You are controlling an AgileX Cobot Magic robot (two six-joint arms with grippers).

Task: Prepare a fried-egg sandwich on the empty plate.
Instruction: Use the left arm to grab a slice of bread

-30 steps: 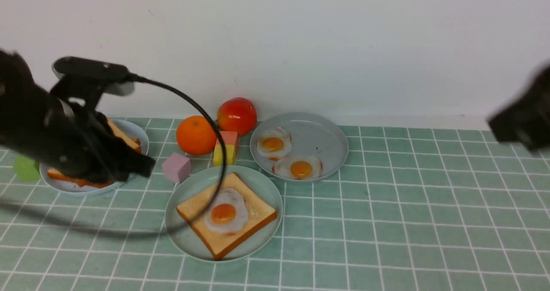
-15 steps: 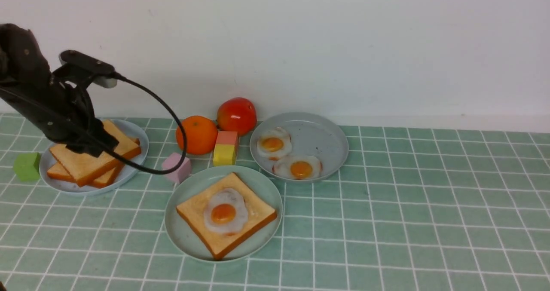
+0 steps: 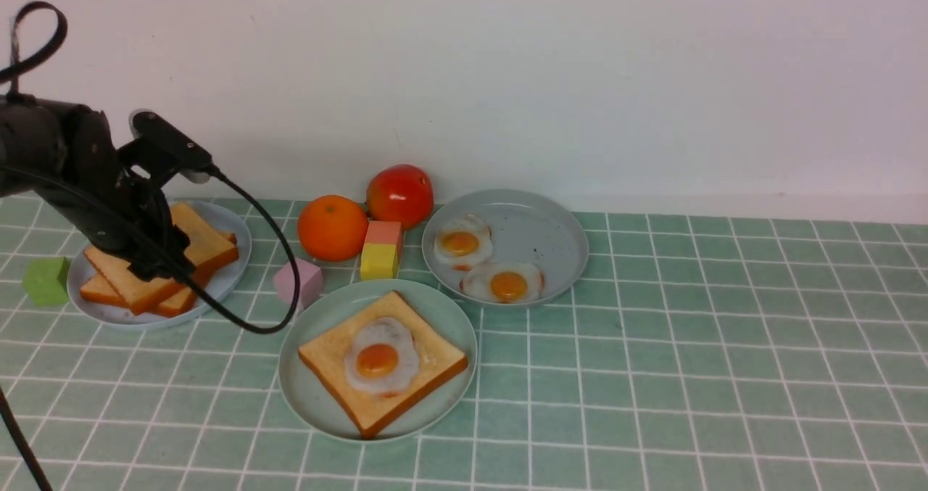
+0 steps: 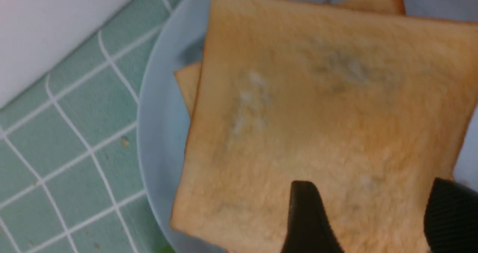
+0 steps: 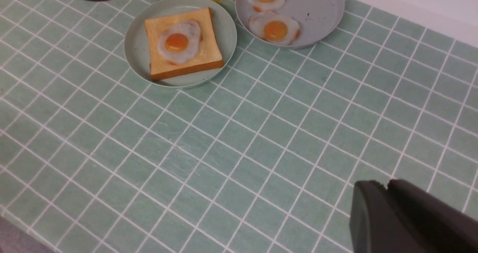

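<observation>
The left gripper (image 3: 163,262) hangs low over the paler light-blue plate (image 3: 235,233) with its jaws apart; the left wrist view shows both dark fingers (image 4: 306,219) spread above the top toast slice (image 4: 298,96), which lies directly under and between them, unheld, on a second slice. A second ago this arm was a dark blur higher up, across that plate. Half a second ago it already stood over the stack, and since then it has changed little. The slices lie as they did half a second ago. Its cable (image 3: 275,273), which earlier looped across the mint-green plate (image 3: 319,404), now sags just short of the plate's rim, near the pink cube (image 3: 299,282). That mint-green plate sits well apart from the left jaws, toward the robot's right and nearer the robot, unchanged. It carries one toast slice (image 3: 428,364) with a fried egg (image 3: 380,360) on top and no second slice over it. The right gripper (image 5: 386,187) was a blur at the right edge of the front view a second ago and is now gone from that view. In its own wrist view its jaws lie close together with only a thin seam between, holding nothing. The mint-green plate and the grey-blue plate (image 5: 325,10) with two eggs lie far ahead of the right jaws.
</observation>
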